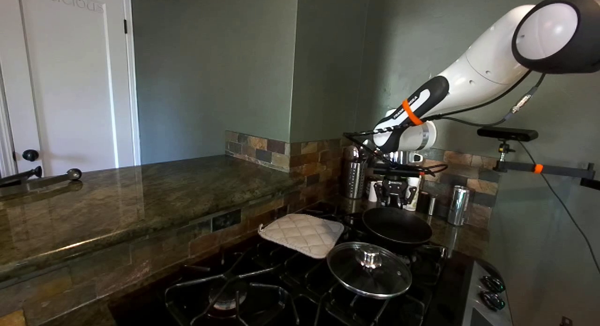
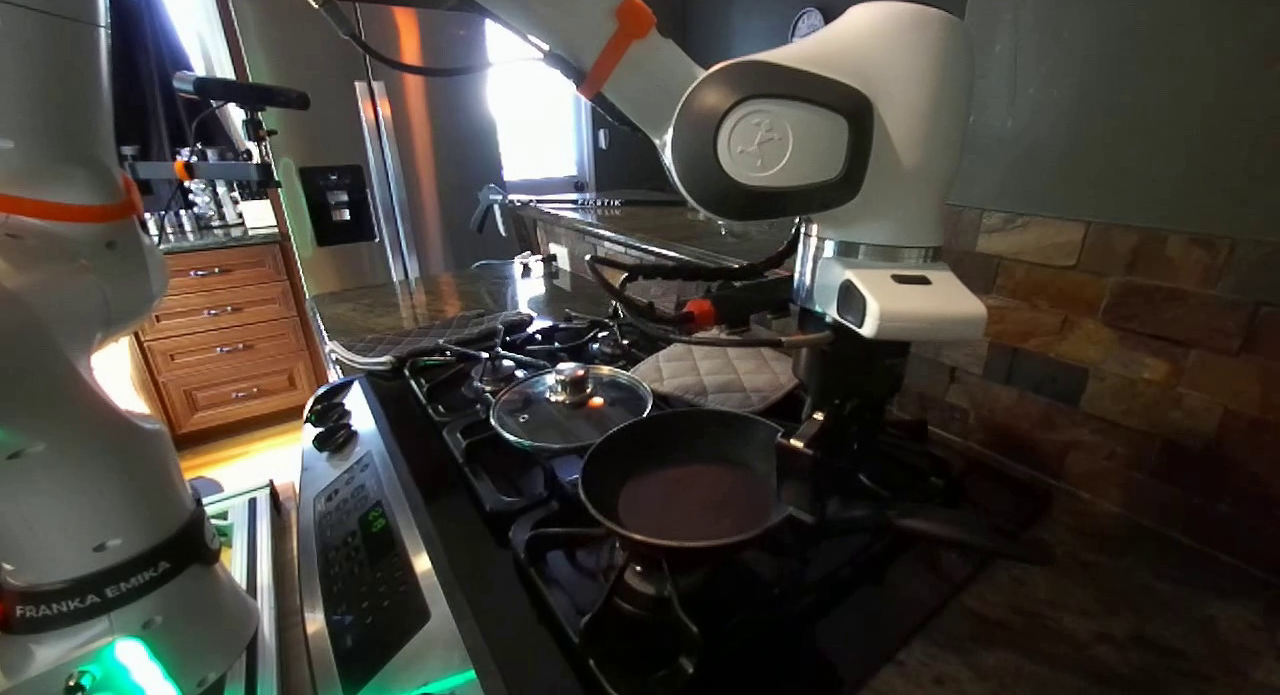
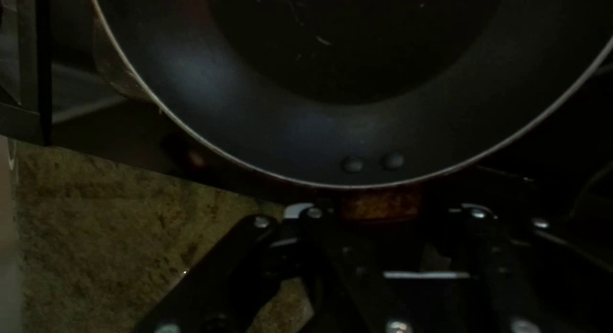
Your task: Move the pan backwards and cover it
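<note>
Black pan (image 2: 686,483) sits on the stove (image 2: 460,535) near a glass lid (image 1: 370,272), jaws clamped on the pan's handle (image 3: 380,204). An off-centre squeeze could twist the pan, knocking the lid askew.

Glaring window (image 2: 538,130), dim, soft wrist view

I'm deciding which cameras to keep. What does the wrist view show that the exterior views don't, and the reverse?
Only the wrist view shows two rivets on the inner wall of the pan.

Only the exterior views show the glass lid, the quilted pad and the white arm.

Shared: the pan, cut off in the wrist view, and the gripper.
</note>
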`<state>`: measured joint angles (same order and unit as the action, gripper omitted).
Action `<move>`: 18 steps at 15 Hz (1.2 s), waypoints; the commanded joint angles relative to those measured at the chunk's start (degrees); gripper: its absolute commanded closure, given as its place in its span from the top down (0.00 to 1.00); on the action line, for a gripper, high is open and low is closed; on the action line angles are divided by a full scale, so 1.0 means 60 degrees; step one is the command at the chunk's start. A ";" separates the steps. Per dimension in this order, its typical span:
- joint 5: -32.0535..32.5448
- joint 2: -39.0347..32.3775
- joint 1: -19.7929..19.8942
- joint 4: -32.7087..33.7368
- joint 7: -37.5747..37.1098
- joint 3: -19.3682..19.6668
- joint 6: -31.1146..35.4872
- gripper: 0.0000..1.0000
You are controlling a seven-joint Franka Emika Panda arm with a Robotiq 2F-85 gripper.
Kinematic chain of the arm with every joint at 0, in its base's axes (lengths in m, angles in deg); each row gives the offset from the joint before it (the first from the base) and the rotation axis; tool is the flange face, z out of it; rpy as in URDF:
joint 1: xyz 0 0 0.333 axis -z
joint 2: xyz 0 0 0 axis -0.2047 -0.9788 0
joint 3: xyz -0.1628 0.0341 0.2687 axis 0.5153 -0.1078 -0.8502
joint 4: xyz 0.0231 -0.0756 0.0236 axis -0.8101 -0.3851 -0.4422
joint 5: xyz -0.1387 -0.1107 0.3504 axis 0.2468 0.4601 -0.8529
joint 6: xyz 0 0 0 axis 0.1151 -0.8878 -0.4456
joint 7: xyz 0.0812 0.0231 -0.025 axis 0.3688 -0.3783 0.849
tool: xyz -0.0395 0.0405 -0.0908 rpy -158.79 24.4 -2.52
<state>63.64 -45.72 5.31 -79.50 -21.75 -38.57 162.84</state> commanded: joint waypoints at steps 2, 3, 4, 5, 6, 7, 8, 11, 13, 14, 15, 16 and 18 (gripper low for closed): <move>-0.0254 -0.0489 -0.0172 0.0801 -0.0904 0.0081 -0.0259 0.23; -0.0308 -0.0612 -0.0172 0.0953 -0.1086 0.0074 -0.0269 0.23; -0.0327 -0.0687 -0.0184 0.1060 -0.1286 0.0078 -0.0256 0.23; -0.0413 -0.0801 -0.0180 0.1192 -0.1462 0.0063 -0.0257 0.23; -0.0545 -0.0935 -0.0178 0.1311 -0.1704 0.0052 -0.0102 0.23; -0.0623 -0.1051 -0.0191 0.1431 -0.1916 0.0047 -0.0079 0.23; -0.0774 -0.1134 -0.0181 0.1545 -0.2058 0.0021 -0.0042 0.23; -0.1063 -0.1358 -0.0187 0.1857 -0.2324 -0.0047 0.0151 0.23; -0.1104 -0.1532 -0.0204 0.2127 -0.2510 -0.0047 0.0154 0.23; -0.1141 -0.1614 -0.0204 0.2271 -0.2621 -0.0048 0.0147 0.23; -0.1171 -0.1701 -0.0200 0.2413 -0.2709 -0.0052 0.0141 0.23; -0.1203 -0.1809 -0.0196 0.2580 -0.2834 -0.0058 0.0168 0.23; -0.1200 -0.2040 -0.0195 0.2908 -0.3009 -0.0068 0.0188 0.23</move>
<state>58.06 -55.22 4.34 -65.59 -37.59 -39.05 163.09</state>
